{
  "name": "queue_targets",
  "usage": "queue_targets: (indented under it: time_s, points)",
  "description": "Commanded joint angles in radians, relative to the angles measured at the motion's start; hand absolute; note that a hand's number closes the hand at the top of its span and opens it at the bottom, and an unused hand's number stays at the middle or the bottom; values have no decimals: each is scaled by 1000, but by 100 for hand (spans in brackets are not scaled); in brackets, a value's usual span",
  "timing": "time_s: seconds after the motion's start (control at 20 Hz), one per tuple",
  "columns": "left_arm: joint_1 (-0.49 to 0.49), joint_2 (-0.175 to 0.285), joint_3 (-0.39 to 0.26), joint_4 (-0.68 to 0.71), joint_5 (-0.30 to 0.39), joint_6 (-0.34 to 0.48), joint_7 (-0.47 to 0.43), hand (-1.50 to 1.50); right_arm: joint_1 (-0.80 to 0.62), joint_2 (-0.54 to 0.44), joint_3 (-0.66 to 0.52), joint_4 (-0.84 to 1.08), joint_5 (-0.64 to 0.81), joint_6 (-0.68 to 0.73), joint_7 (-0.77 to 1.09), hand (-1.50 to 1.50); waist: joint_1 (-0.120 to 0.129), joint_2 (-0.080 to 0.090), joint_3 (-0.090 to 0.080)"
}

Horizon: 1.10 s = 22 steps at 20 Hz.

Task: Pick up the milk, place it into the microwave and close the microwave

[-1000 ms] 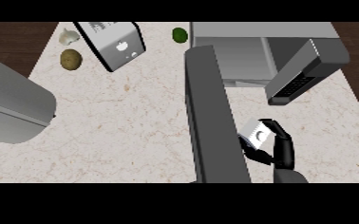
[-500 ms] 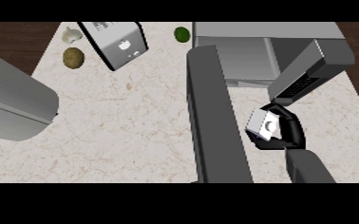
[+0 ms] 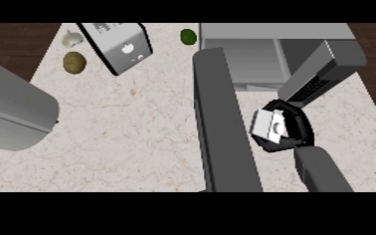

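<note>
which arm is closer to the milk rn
Right. The right hand curls round the milk, right of the microwave door. The left arm is not in view.

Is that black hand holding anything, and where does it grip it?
Yes. The right hand holds the milk carton, its fingers curled round the carton's body from the side.

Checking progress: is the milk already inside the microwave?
No, the robot hand holds the milk outside the microwave, above the counter.
</note>
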Motion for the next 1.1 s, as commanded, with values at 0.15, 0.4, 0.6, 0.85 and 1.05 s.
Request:
queue_targets:
  time_s: [0.15,0.4,0.6,0.85,1.05]
  points:
    - [-2,45,65,-12,78,-4,51,-150,-45,16,-5,-108,10,-53,132,150,1,0,0]
    - [29,-13,45,-14,27,-38,6,-150,-140,78,20,-192,39,-160,302,150,3,-1,0]
    - [16,10,57,15,57,-42,18,-150,-305,85,0,-69,98,-283,353,150,15,2,0]
    - [-65,26,38,24,13,13,44,-150,-468,58,-12,150,173,-337,337,150,25,12,1]
    - [-35,31,51,83,43,-73,-4,-150,-551,62,-42,289,202,-433,321,150,47,18,1]
